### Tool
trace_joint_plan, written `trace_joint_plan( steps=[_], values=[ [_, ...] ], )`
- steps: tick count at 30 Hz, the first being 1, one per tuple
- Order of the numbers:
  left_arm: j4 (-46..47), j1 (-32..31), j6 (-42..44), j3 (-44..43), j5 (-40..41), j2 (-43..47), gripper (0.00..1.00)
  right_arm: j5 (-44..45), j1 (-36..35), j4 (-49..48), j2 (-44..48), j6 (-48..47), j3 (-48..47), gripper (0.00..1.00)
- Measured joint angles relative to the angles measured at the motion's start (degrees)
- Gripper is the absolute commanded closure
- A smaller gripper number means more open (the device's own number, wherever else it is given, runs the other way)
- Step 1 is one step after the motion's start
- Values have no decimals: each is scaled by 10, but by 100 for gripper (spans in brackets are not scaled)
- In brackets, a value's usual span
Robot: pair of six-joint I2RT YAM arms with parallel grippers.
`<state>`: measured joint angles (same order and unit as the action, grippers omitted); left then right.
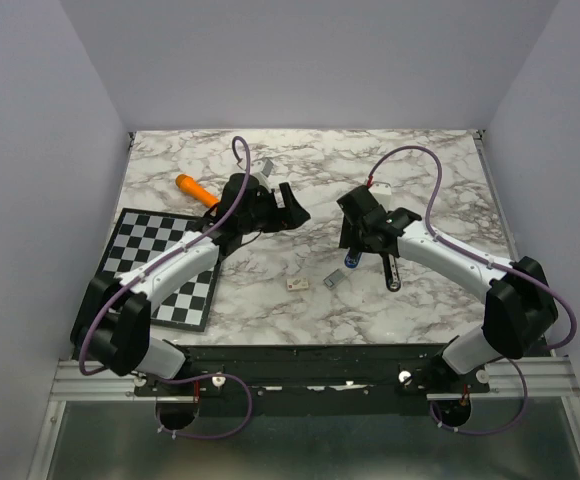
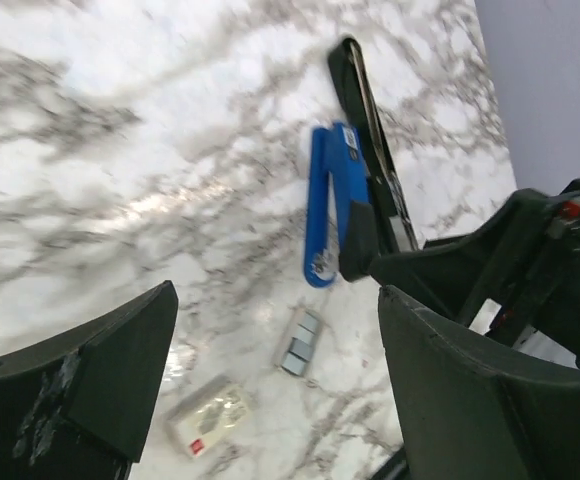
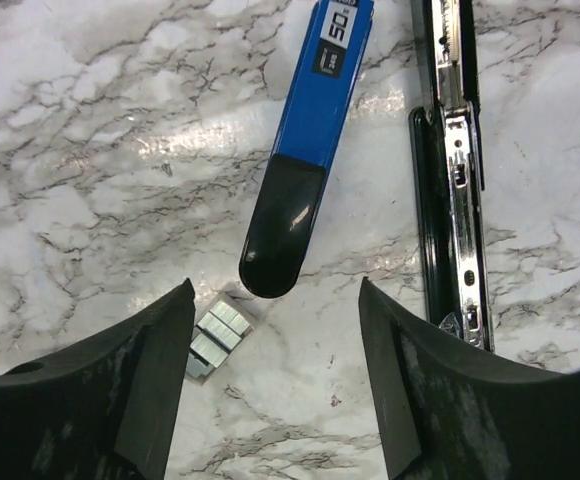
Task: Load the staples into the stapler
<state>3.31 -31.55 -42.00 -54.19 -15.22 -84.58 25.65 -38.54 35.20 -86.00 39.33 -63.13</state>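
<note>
Staples [image 3: 216, 338] just beside right end effector [image 3: 275, 292]

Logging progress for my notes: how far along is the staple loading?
Done: the stapler lies swung open, its magazine rail exposed. In hand: nothing; the left pincer and right pincer stand open, empty. Left: the staples lie on the table, not yet loaded.

left arm [image 1: 175, 264] and right arm [image 1: 450, 255]: white shells, black joints and bulky black shoulders. a purple cable [image 1: 410, 150] loops along each. left gripper [image 2: 275, 300] and right gripper [image 3: 275, 290] have broad black wedge fingers [image 2: 90, 380], the left ones scuffed pale.
</note>
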Motion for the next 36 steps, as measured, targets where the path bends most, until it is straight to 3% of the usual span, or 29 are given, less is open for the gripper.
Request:
trace_joint_plan(
  steps=[11, 18, 24, 36],
  values=[
    [-162, 12, 196, 19, 247, 234, 7, -29, 17, 55, -94, 51, -33, 51],
    [-162, 16, 247, 75, 337, 268, 7, -38, 23, 53, -110, 53, -33, 75],
    [-151, 16, 261, 123, 344, 249, 7, -40, 23, 31, -112, 46, -21, 80],
    [-122, 16, 273, 124, 344, 242, 7, -42, 23, 3, -116, -14, -12, 78]
  ],
)
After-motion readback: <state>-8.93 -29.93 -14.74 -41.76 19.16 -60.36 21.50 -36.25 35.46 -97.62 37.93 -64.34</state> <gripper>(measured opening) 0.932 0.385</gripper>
